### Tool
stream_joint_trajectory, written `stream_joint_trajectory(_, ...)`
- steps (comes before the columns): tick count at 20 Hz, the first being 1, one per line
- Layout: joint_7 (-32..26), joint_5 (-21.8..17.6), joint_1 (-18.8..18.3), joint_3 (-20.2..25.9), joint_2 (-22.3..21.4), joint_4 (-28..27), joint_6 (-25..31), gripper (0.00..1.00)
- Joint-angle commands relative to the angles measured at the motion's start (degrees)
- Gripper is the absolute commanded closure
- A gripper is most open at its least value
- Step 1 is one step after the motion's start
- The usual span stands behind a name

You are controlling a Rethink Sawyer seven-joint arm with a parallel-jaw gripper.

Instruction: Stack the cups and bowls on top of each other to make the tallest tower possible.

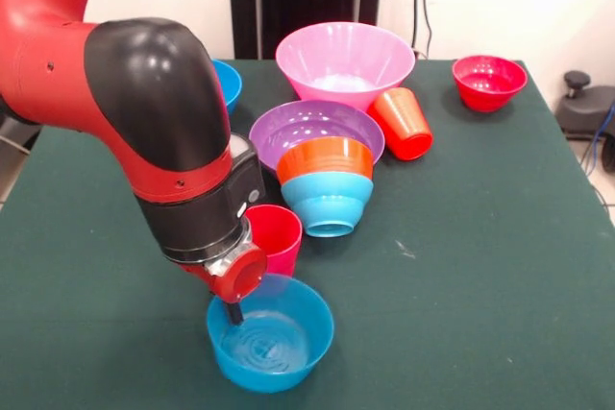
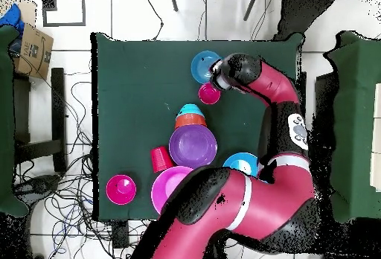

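The desk point(image 1: 500, 266) holds a big pink bowl point(image 1: 344, 61), a purple bowl point(image 1: 307, 122), the orange-on-blue tower point(image 1: 327, 189) tipped over, both cups, and the pincer point(image 1: 234, 314) dips into the blue bowl point(image 1: 274, 338), maybe to lift it, but I cannot tell if it pinches.

You see seven bowls: one large pink bowl point(image 1: 344, 60), one purple bowl point(image 1: 312, 127), one orange bowl point(image 1: 326, 156), one light-blue bowl point(image 1: 328, 202), three others in blue or red. You see two cups: one pinkish-red cup point(image 1: 276, 235), one orange-red cup point(image 1: 403, 123).
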Motion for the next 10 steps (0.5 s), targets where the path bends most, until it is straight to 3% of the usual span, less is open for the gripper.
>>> stream_joint_trajectory(1,-4.04,-5.00,2.04,1.66,0.25,0.38,-0.14,1.00)
stream_joint_trajectory(10,-2.83,-5.12,2.06,2.02,0.16,1.05,-0.73,1.00)
